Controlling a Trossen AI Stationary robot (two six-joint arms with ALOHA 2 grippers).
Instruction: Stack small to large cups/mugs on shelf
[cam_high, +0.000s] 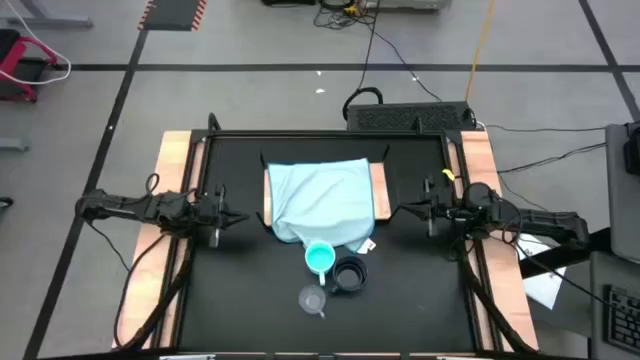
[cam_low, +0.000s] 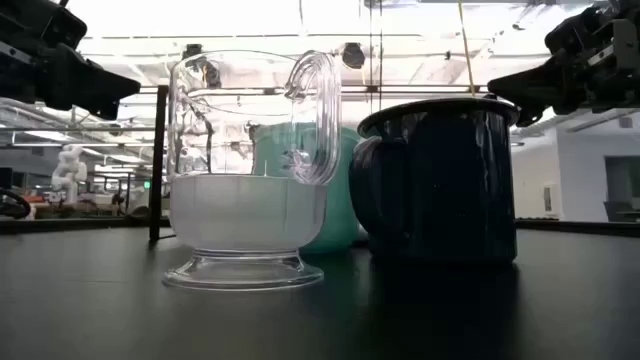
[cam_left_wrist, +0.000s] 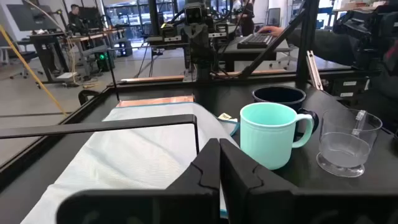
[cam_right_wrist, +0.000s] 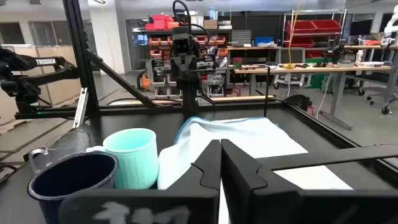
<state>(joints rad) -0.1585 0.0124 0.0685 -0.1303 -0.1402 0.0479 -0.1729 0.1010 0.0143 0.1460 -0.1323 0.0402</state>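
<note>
turquoise cup (cam_high: 319, 258) at 6 o'clock edge of shelf (cam_high: 378, 192) | black mug (cam_high: 349, 273) at 4 | clear cup (cam_high: 312, 298) at 6 | left gripper (cam_high: 243, 219) at 9, right gripper (cam_high: 402, 210) at 3: closed tight, holding nothing

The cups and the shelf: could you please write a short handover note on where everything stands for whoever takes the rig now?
Left claw: shut, empty, parked at the left of the shelf.
Right claw: shut, empty, parked at the shelf's right.
Things: the turquoise cup, the black mug and the clear cup stand upright on the black table, clustered just in front of the shelf. The pale blue cloth covers the shelf and hangs over its front edge.
Done: nothing stacked, nothing on the shelf yet.
Left: nest the cups by size and set the stack on the shelf.
</note>
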